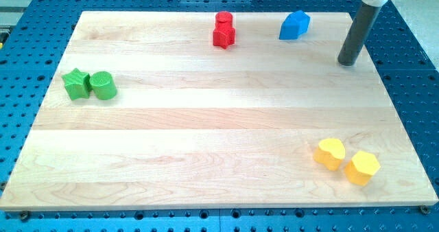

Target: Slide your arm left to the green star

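From my seat at the remote controls, the small green star-shaped block (76, 83) looks light and rigid, probably painted wood or hard plastic. On the smooth pale wooden board (206, 129) I judge it will skid easily and may spin if struck on one of its points. There is no taking hold of it, since my arm ends in a plain dark rod with no jaws to stand wide or narrow. The only contact possible is my tip (348, 62) against the star's side, best aimed at the middle of a face rather than a corner.

The star is bright green, low and chunky, with blunt points. It sits near the view's left edge of the board, in the upper half. A green cylinder block (103, 86) touches or nearly touches it on its right, so a straight run from the right would meet the cylinder first.

My tip rests at the view's upper right, well apart from the star and just right of a blue block (294, 25) of irregular shape. A red block (223, 29) lies near the top centre. Two yellow blocks (330, 153) (361, 167) sit near each other at the lower right, clear of the path.
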You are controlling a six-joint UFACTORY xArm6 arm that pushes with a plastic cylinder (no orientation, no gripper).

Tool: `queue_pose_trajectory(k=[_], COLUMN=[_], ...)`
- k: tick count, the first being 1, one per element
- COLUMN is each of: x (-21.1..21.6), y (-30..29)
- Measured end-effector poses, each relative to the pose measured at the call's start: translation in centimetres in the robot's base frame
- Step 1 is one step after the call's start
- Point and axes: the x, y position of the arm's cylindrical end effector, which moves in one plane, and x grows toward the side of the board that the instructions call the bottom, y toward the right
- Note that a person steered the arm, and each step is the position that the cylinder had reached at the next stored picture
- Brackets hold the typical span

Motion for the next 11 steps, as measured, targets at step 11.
queue_pose_trajectory(k=[11], x=[9.8], y=[-51.0])
